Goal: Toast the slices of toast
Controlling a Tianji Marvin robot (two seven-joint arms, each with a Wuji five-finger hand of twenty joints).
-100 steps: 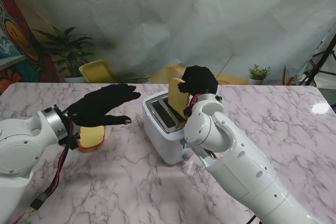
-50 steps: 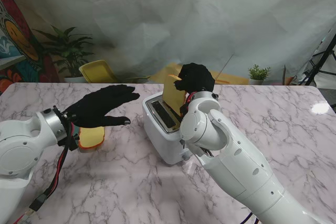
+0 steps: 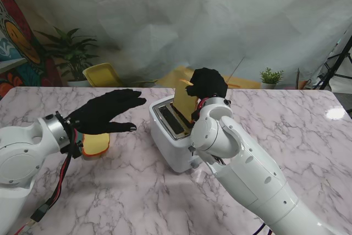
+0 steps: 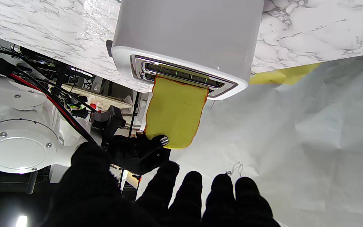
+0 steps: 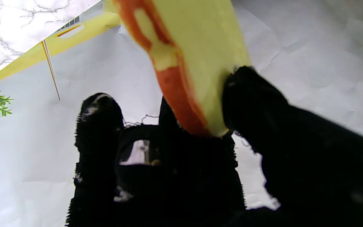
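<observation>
Over the toaster (image 3: 177, 130), the right hand (image 3: 208, 85) pinches the upper end of a toast slice (image 3: 185, 103) that stands upright, long axis vertical, its lower edge at or just inside the mouth of one slot (image 4: 181, 75), so the way in looks like straight down. Well to the left, the left hand (image 3: 105, 112) hovers flat with fingers spread, holding nothing, above a second slice (image 3: 95, 143) lying on the desk (image 3: 137, 191).

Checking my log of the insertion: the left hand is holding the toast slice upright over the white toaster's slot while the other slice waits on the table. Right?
Not quite: the right hand holds the toast slice over the toaster; the left hand hovers open above the other slice. The stand view shows it.
</observation>
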